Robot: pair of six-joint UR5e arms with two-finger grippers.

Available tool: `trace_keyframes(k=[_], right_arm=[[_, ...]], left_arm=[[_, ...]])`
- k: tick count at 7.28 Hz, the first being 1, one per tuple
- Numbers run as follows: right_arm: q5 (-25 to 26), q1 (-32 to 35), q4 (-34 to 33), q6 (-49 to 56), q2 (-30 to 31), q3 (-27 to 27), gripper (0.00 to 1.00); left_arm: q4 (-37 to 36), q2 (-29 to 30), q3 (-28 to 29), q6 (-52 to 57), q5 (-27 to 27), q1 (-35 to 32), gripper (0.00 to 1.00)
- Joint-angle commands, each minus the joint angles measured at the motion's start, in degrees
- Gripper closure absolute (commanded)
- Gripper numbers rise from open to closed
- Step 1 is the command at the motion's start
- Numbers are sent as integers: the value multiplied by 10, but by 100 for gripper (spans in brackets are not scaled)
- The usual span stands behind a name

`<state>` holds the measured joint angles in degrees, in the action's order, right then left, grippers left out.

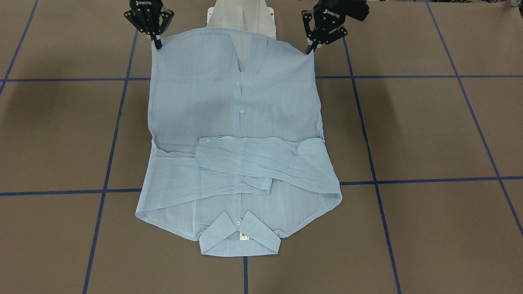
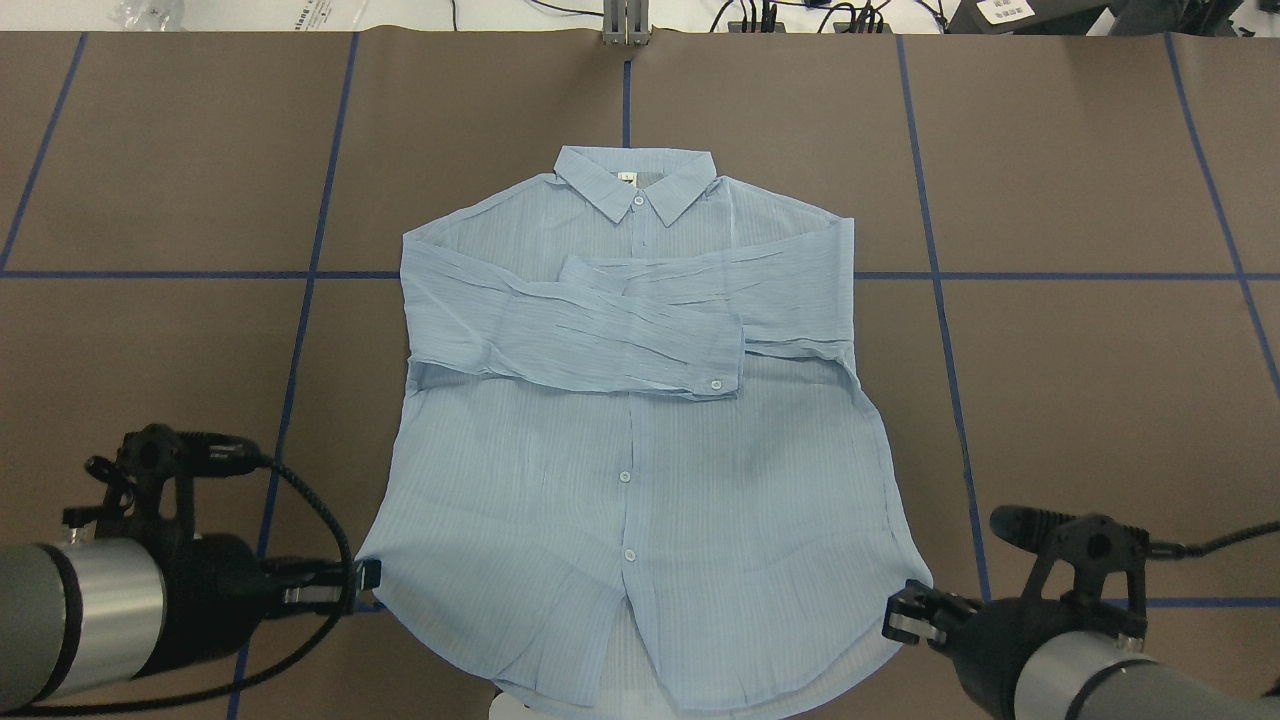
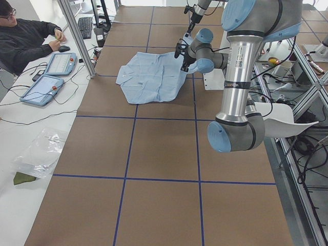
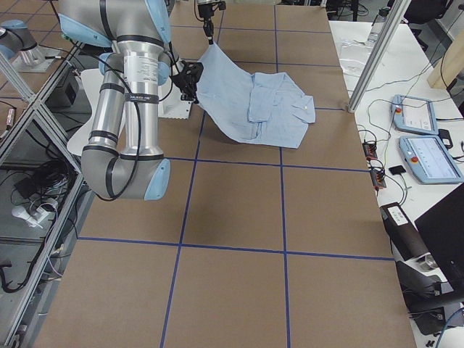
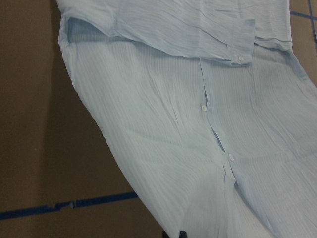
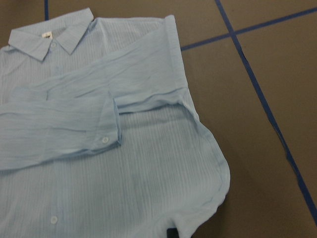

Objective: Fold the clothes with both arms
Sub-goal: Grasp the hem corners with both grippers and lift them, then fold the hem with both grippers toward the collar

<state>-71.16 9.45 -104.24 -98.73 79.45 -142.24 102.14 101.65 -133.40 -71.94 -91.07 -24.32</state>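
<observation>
The light-blue striped shirt lies front-up on the brown table. Its collar points away from me, and both sleeves are folded across the chest. My left gripper is shut on the hem's left corner, and in the front-facing view it pinches that corner. My right gripper is shut on the hem's right corner, seen in the front-facing view as well. The side view shows the hem end raised off the table while the collar end rests flat. Each wrist view looks along the shirt.
The white pedestal base stands just behind the raised hem. Blue tape lines grid the brown table surface. A seated person and two tablets are at a side desk beyond the table's far edge.
</observation>
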Motion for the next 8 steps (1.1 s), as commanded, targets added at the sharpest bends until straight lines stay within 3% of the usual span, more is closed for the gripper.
trace_keyframes(k=[1, 3, 5, 8], right_arm=[[-7, 110, -4, 52, -96, 85, 100], [-17, 187, 3, 82, -154, 164, 100], [-19, 234, 30, 108, -174, 229, 100], [-61, 269, 219, 165, -174, 432, 100]], left_arm=[[-8, 94, 88, 58, -2, -113, 100], [-8, 134, 144, 71, 3, -147, 100], [3, 179, 253, 72, 35, -153, 100], [127, 203, 425, 137, 47, -153, 100]])
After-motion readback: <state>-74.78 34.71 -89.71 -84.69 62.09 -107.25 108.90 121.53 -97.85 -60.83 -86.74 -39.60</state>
